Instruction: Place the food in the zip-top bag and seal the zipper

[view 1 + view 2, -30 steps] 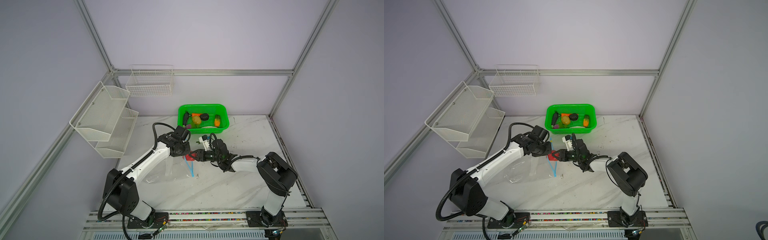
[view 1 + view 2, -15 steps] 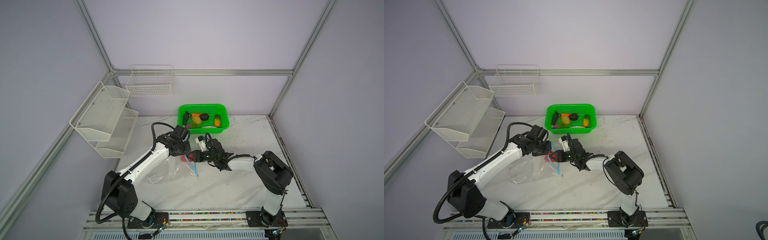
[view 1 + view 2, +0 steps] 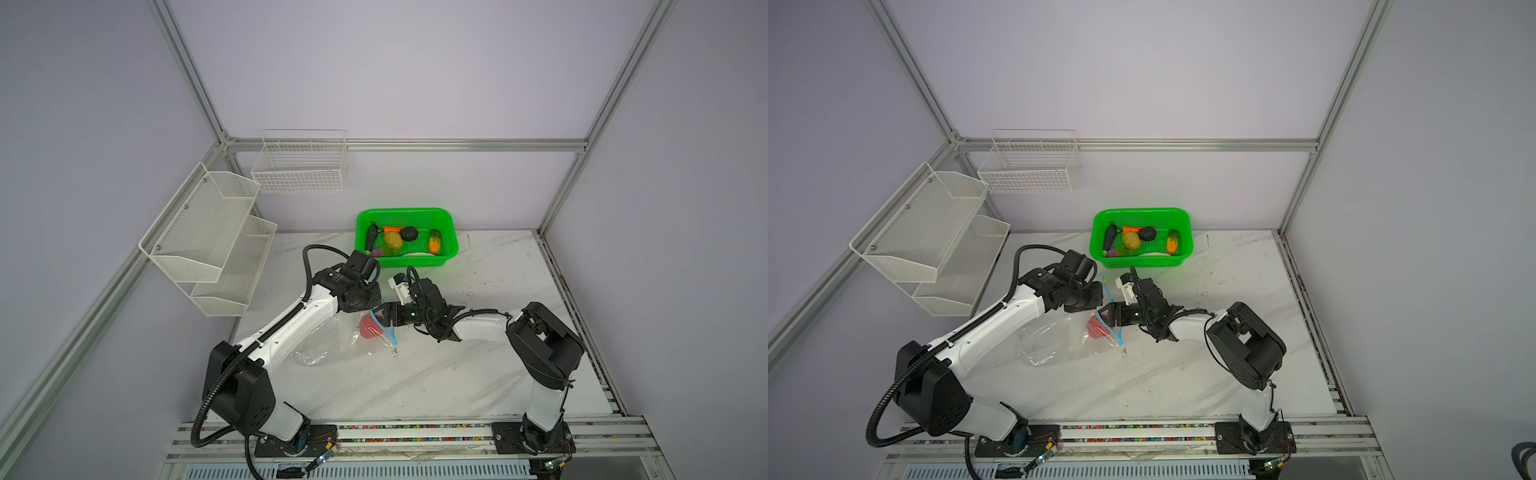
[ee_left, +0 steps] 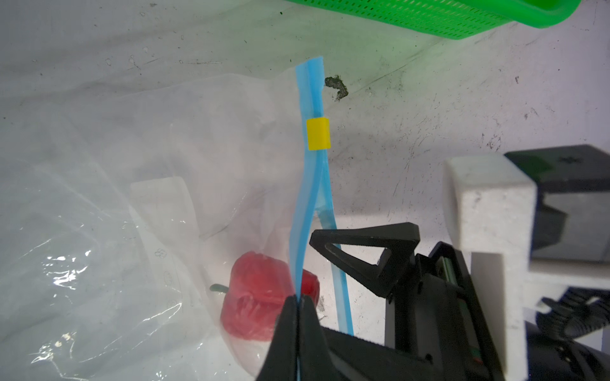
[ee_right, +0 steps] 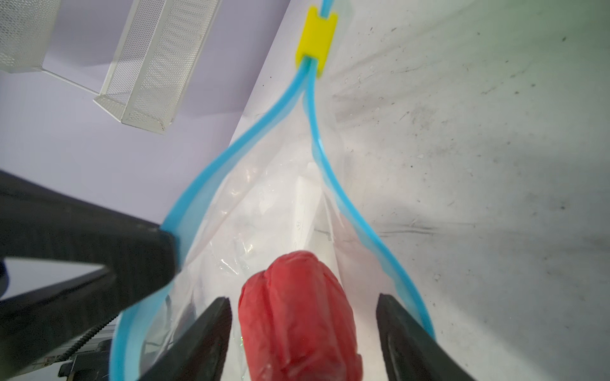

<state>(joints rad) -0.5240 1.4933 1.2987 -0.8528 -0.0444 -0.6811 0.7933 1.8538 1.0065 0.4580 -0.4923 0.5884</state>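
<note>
left arm reaches forward, low over the table (image 3: 457,374). left gripper (image 4: 298,305) is clenched on the upper lip of the zipper (image 4: 312,184), holding the zip-top bag (image 3: 324,351) mouth apart. right arm is folded inward, right gripper (image 5: 303,306) at the mouth, jaws spread with gaps either side of the red pepper (image 5: 297,316): released, inside the mouth. yellow slider (image 4: 318,134) sits near the strip's end. other food (image 3: 392,240) is in the green basket (image 3: 451,249). left fingertips are hard to make out in both top views, and the bag outline is faint.
</note>
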